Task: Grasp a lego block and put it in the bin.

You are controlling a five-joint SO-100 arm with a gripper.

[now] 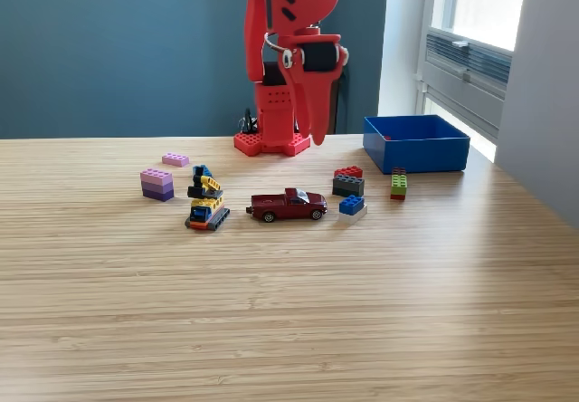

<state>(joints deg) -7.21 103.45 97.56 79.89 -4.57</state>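
No readable writing anywhere; red hand (pixel 312 135) hangs partly open and empty near the bin (pixel 416 144).

Bin (pixel 416 143) at the far right of the counter (pixel 289 311) in the exterior view. Toy car (pixel 288 205) central — brick vehicle (pixel 207 201) and stacked bricks (pixel 157 184) to its left, three bricks (pixel 351 205) between car and bin. Arm base (pixel 272 141) behind.

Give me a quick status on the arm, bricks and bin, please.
Gripper raised at base, empty, jaws partly open. Bricks loose on table; green brick nearest bin. Toy car beside bricks, path clear.
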